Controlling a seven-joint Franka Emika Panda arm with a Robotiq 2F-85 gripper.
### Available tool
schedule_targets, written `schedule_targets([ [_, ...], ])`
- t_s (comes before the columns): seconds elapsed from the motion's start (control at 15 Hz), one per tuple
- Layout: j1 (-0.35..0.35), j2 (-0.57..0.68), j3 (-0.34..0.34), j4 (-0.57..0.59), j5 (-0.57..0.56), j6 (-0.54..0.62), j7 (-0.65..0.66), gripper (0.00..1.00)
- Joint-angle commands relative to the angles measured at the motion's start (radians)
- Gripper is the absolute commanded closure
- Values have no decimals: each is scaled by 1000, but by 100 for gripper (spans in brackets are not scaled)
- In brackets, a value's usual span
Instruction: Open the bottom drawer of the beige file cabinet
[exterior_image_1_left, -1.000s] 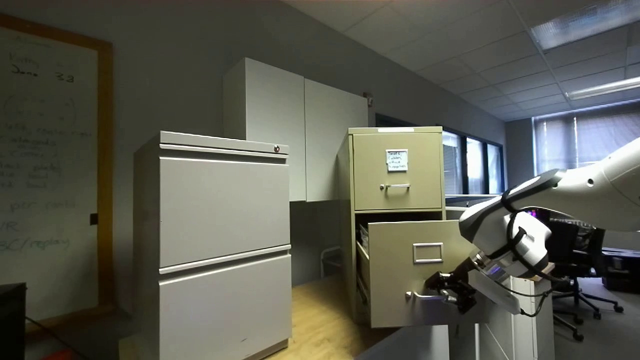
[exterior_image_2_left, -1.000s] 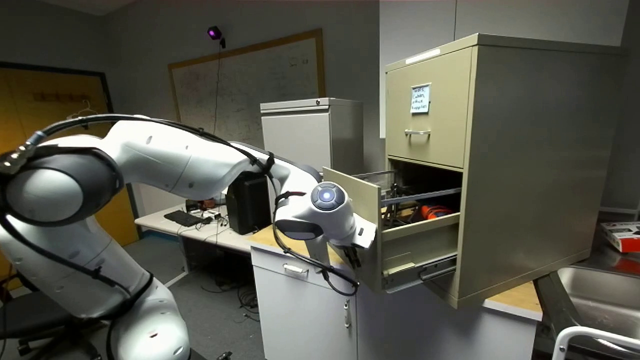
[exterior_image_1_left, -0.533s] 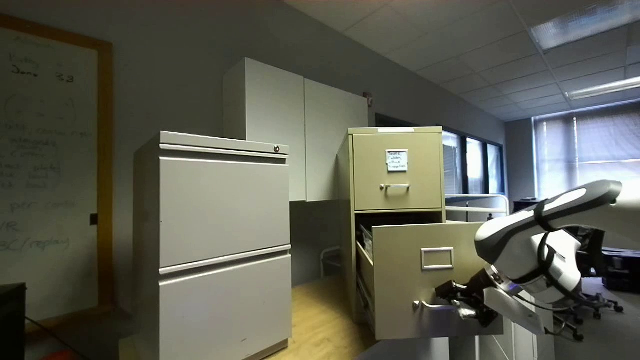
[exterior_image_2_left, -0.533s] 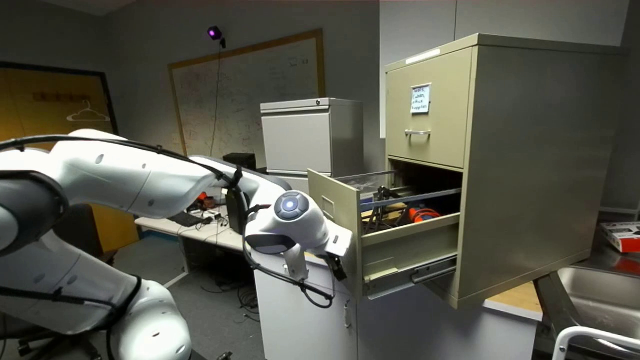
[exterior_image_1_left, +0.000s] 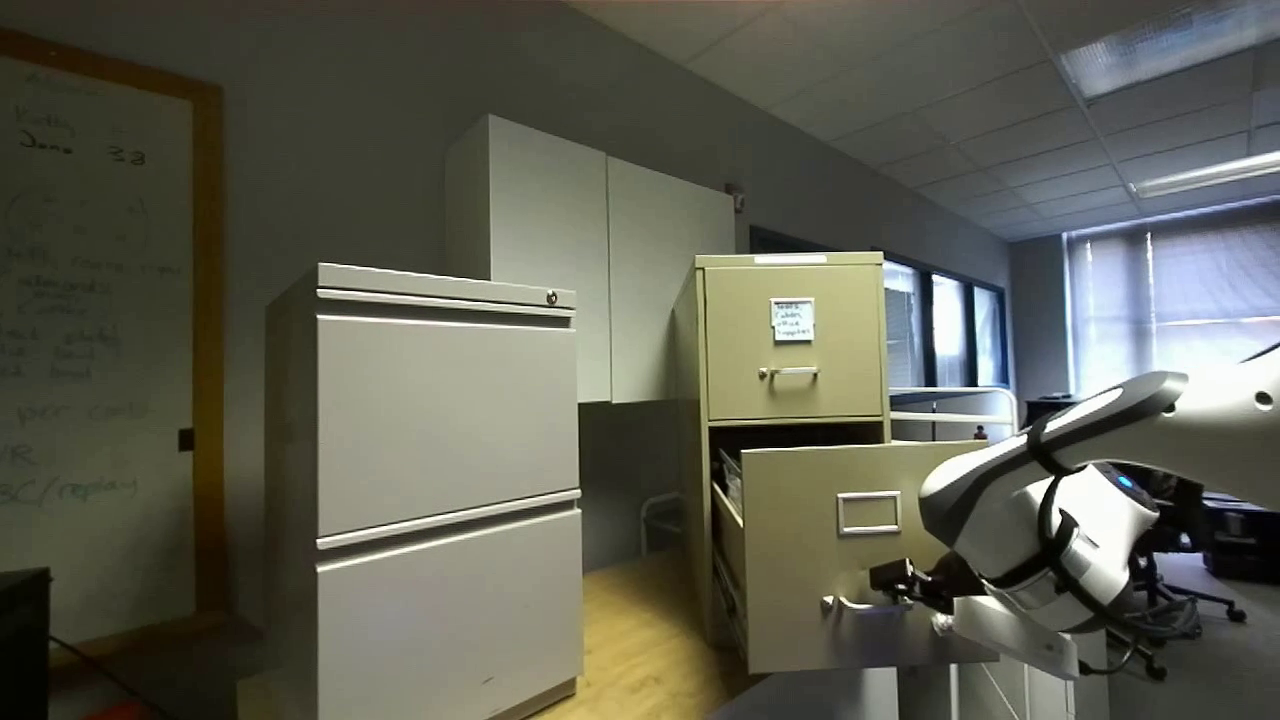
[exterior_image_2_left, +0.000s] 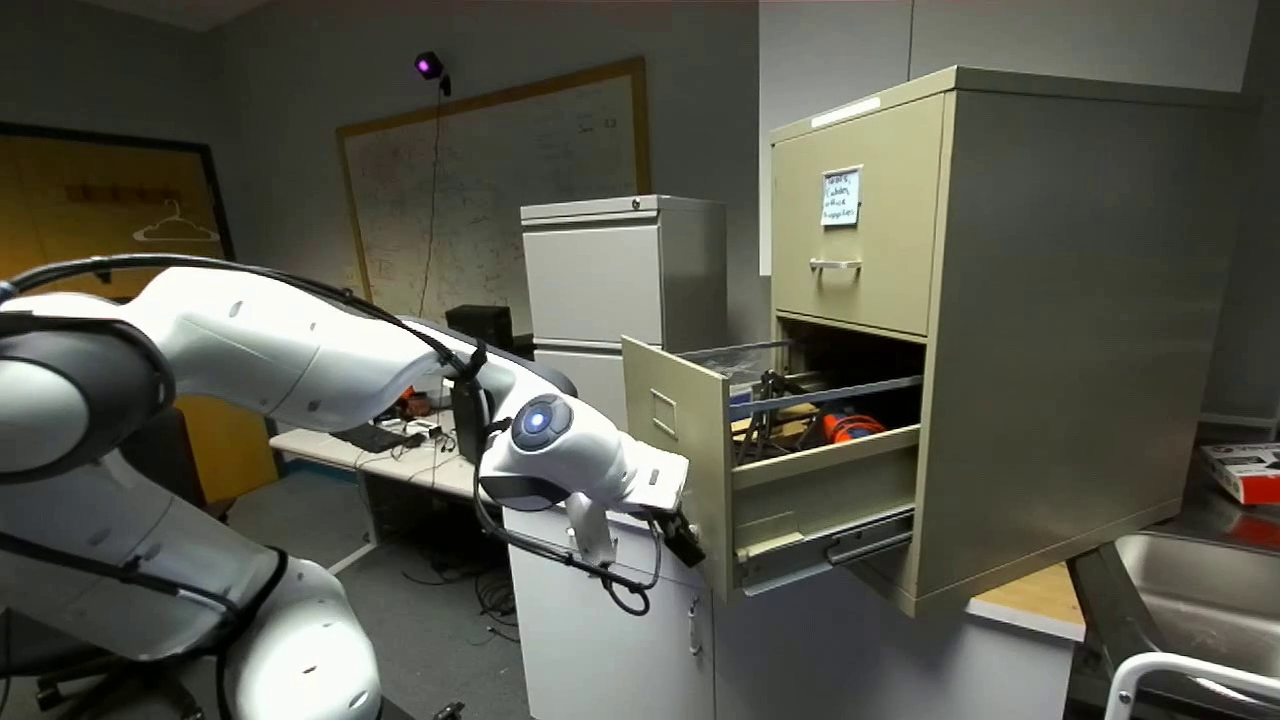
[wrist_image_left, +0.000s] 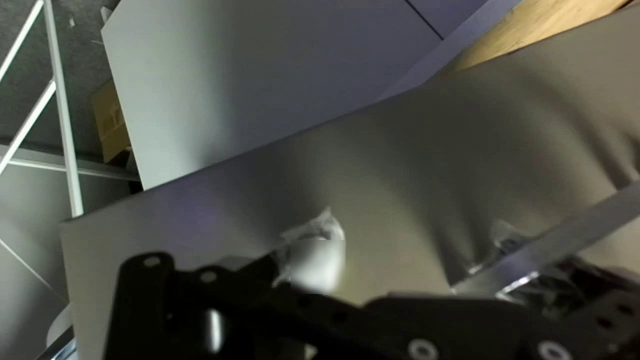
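Note:
The beige file cabinet (exterior_image_2_left: 1060, 330) has its bottom drawer (exterior_image_1_left: 790, 560) pulled well out, with dark gear and an orange item (exterior_image_2_left: 850, 428) inside. A silver handle (exterior_image_1_left: 865, 606) crosses the drawer front, and my gripper (exterior_image_1_left: 916, 600) is close to its right end. In the wrist view the gripper (wrist_image_left: 407, 245) is open: one white-wrapped fingertip (wrist_image_left: 317, 260) stands apart from the handle bar (wrist_image_left: 575, 240), which partly hides the opposite finger. Nothing is clamped between them. Whether that finger touches the bar I cannot tell.
A shorter grey cabinet (exterior_image_1_left: 450, 420) stands beside the beige one on the wooden counter (exterior_image_1_left: 640, 620). White cupboard doors (exterior_image_2_left: 820, 640) lie below the drawer. A sink (exterior_image_2_left: 1210, 590) and a red-white box (exterior_image_2_left: 1245, 470) are on the cabinet's far side.
Over the second the drawer has come further out, then slid slightly back in during the last half. My gripper has let go of the handle and opened, and the wrist has tilted.

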Motion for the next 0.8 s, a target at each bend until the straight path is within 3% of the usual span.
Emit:
schedule_targets([
  [0.0, 42, -42, 51, -2, 82, 90, -137, 0],
  [0.33, 55, -82, 86, -7, 147, 157, -252, 0],
  [0.6, 117, -155, 116, 9, 186, 229, -389, 0],
  [0.73, 90, -143, 150, 16, 178, 202, -417, 0],
])
